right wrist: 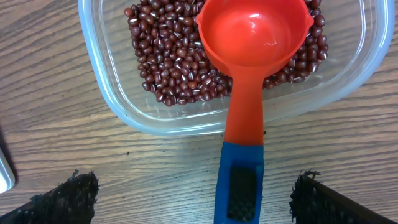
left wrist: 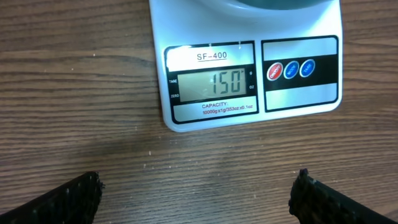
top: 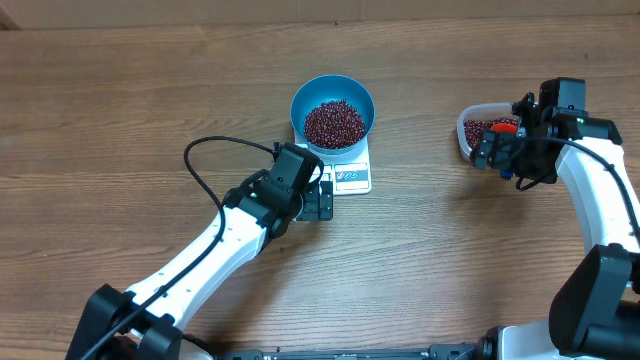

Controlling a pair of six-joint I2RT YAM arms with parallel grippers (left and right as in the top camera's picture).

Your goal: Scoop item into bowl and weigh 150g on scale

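Since the weighing looks complete, both arms are idling over the wooden table (top: 120, 100) with nothing in their grasp. The left arm (top: 215, 245) is reaching in diagonally so that its wrist camera is looking straight at the front of the scale (top: 352, 177). The left gripper (left wrist: 196, 186) is hovering just short of it, fingers spread wide and touching nothing, probably so that the reading is not being disturbed.

The right arm (top: 600, 190) is holding over the far right side. There the right gripper (top: 495, 150) is also standing fully spread, above the clear tub (right wrist: 106, 87). The blue bowl (top: 366, 103) is sitting on the scale's platform, well apart from the tub, leaving the label panel uncovered in front.

The orange-red scoop (right wrist: 252, 37) is lying empty in the tub, cup up on the stock and handle sticking out over the rim. The handle is running between the right fingers, but they are not closing on it. It seems to be parked there because no more transfers are needed.

The display (left wrist: 217, 83) is showing 150, which matches the target. The beans (top: 334, 122) are heaped in the bottom of the bowl, while a remainder is lying in the tub around the scoop.
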